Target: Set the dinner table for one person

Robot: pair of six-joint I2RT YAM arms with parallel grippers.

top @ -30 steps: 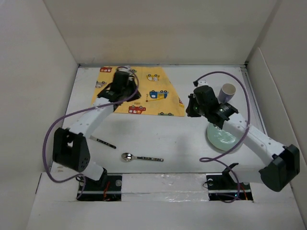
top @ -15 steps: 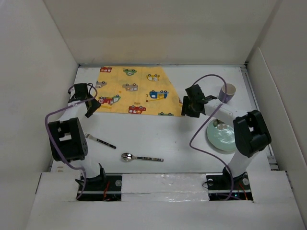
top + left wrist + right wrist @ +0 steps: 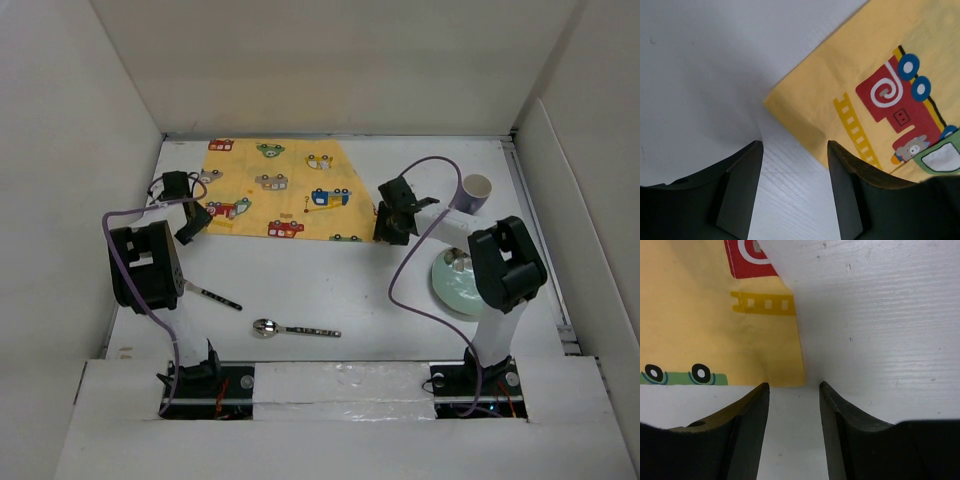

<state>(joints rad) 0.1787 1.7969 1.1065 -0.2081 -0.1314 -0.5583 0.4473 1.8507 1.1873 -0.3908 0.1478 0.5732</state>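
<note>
The dinner table (image 3: 330,285) is the big white surface. A yellow placemat (image 3: 285,190) printed with cars lies flat at its back. My left gripper (image 3: 190,226) is low at the mat's near left corner, open; in the left wrist view bare table shows between its fingers (image 3: 740,195) and the placemat (image 3: 865,65) corner lies just ahead. My right gripper (image 3: 388,226) is at the near right corner, open and empty. In the right wrist view the placemat (image 3: 705,315) corner ends just in front of the right gripper (image 3: 793,387).
A pale green plate (image 3: 462,285) lies at the right with a small object on it. A pale purple cup (image 3: 476,190) stands behind it. A fork (image 3: 210,295) and a spoon (image 3: 295,328) lie near the front. White walls enclose the table.
My left arm has swung off the middle of the placemat to its near left corner. The right gripper has shifted slightly left. Both jaws have opened. The placemat now shows fully.
</note>
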